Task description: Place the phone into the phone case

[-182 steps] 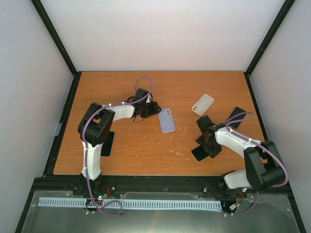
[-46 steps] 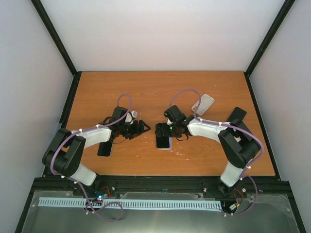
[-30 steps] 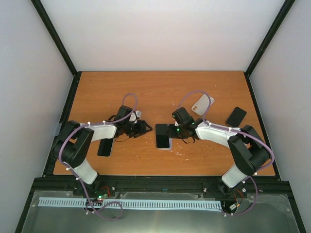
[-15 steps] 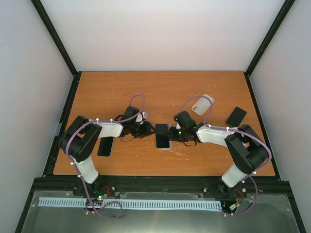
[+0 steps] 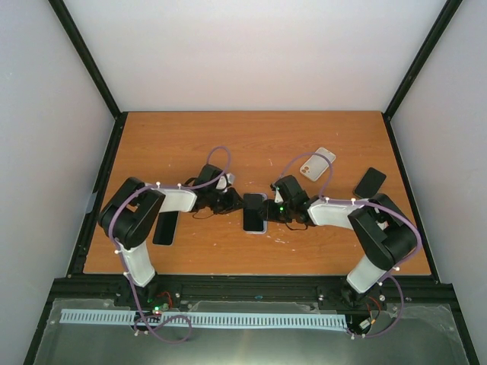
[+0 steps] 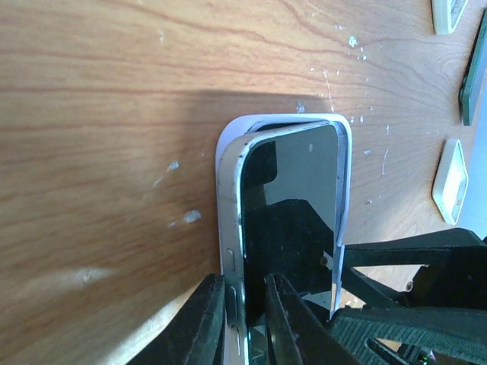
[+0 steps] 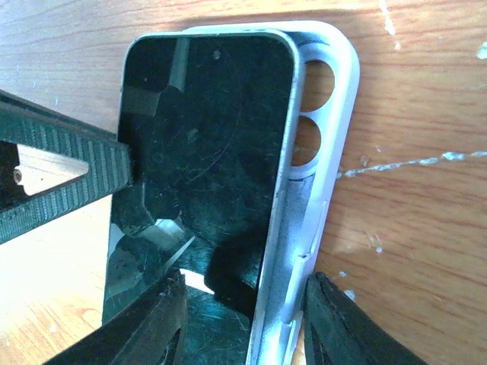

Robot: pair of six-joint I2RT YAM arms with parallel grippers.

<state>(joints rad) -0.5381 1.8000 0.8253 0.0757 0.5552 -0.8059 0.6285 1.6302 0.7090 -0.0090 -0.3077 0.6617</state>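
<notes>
Found the phone (image 7: pixel 202 152) screen up near the middle of the bench (image 5: pixel 190 144), lying on the pale case (image 7: pixel 338 99) but not seated flush. Noted it skewed toward one long side, leaving the case's two camera holes and inner wall exposed along the opposite long edge. Noted in the left wrist view the phone's metal edge riding above the case wall.

Found the left gripper (image 6: pixel 245 285) low at the phone's left side, jaws at a narrow gap with the case wall and the phone's edge between the fingers. Cannot tell whether clamped or merely astride. Saw in the right wrist view one ribbed finger of it touching the phone's long edge.

Found the right gripper (image 7: pixel 243 285) opposite, at the phone's right side, jaws part open. Placed one finger in front of the screen and the other outside the case wall over bare wood, astride phone edge and wall together. Nothing gripped; contact with the screen not determinable.

Logged also a spare case (image 5: pixel 317 163) toward the far right, a second phone (image 5: pixel 370 182) near the right edge, and a third phone (image 5: pixel 162 230) partly under the left arm, all well apart from the work.
</notes>
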